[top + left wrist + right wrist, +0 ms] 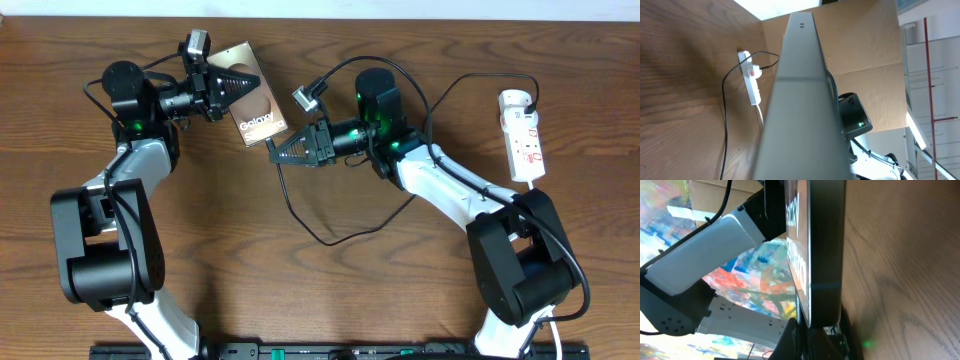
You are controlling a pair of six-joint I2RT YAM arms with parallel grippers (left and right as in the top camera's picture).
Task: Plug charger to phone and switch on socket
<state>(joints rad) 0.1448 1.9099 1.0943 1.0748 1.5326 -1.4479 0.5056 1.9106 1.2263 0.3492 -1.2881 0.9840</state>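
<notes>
The phone (256, 103), bronze with white "Galaxy" lettering, is held tilted above the table at the back left, my left gripper (228, 88) shut on its upper part. In the left wrist view its grey edge (800, 100) hides my fingers. My right gripper (276, 151) is shut at the phone's lower end, where the charger cable (300, 220) begins; the connector tip itself is hidden. The right wrist view shows the phone's end (825, 255) right against my dark fingers (810, 340). The cable loops over the table to a white plug (531, 102) in the white socket (523, 135) at the far right.
The socket (754, 85) with its red markings and the thin black cable (725, 105) also show in the left wrist view. Cardboard walls (860, 50) stand behind the table. The cable's loop lies between the two arms, near the right arm's white link (450, 190).
</notes>
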